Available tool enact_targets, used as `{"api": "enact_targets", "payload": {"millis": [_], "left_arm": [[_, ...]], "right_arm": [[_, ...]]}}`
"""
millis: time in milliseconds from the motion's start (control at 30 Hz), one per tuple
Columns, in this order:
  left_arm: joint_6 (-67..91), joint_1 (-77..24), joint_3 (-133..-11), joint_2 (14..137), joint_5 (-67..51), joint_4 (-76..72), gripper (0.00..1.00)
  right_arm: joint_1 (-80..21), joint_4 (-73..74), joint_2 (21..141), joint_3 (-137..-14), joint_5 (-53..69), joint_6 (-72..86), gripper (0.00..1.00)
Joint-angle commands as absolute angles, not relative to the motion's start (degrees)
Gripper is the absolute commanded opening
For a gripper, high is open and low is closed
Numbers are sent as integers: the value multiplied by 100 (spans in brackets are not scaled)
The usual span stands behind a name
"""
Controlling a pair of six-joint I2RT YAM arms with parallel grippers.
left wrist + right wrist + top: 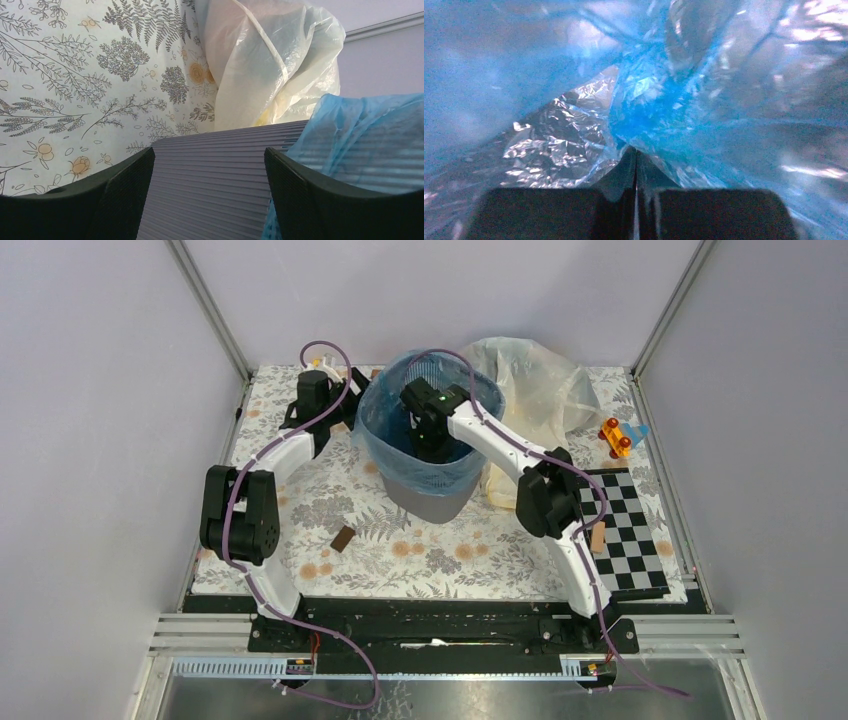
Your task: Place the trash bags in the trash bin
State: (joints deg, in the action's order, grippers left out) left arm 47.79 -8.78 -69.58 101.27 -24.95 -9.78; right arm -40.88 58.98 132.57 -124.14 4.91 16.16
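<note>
The dark grey mesh trash bin [440, 502] stands mid-table, lined with a blue trash bag [385, 455] folded over its rim. A pale yellowish trash bag [545, 390] lies bunched behind and right of it. My right gripper [432, 445] reaches down inside the bin. In the right wrist view it [635, 155] is shut, its tips against crumpled blue film [704, 100]. My left gripper [345, 420] is open at the bin's left side. In the left wrist view it [207, 195] frames the ribbed grey wall [215, 165], with blue film [370, 145] to the right and the pale bag [270, 65] beyond.
A checkerboard mat [625, 530] lies at the right, with a tan piece [598, 537] on its edge. An orange and blue toy [620, 436] sits far right. A brown block [343, 538] lies in front of the bin. Small items [325, 365] sit at the back left.
</note>
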Motion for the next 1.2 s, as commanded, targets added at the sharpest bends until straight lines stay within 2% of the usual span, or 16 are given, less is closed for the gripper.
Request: {"api": "enact_targets", "payload": {"millis": [0,333,600,733,900,1033,1167], "left_arm": [[4610,-949,-7035,9883,-2531,-1119,83],[4443,-940,-6918,9914,-2384,-1070,83],[4279,-803,-6780,9482,-2049,-900,89],[4256,-629,-6726,9088,-1927,-819,93],[4279,-374,-6461,8401,-1572,-700,99],[4196,-259,-6096,7556,-834,-379,99],[4150,-255,-5428,6652,-173,-428,99]], "right_arm": [[-4026,6005,12770,-12907,278,1726,2],[-4049,6103,12517,-13205,127,1732,7],[-4037,6000,11912,-13803,-296,1515,10],[-4037,5587,11308,-13594,-707,1265,25],[-4034,4531,10147,-12649,-1313,902,61],[-4035,3058,8860,-11041,-1686,657,84],[-4037,1438,7433,-9086,-2279,385,95]]}}
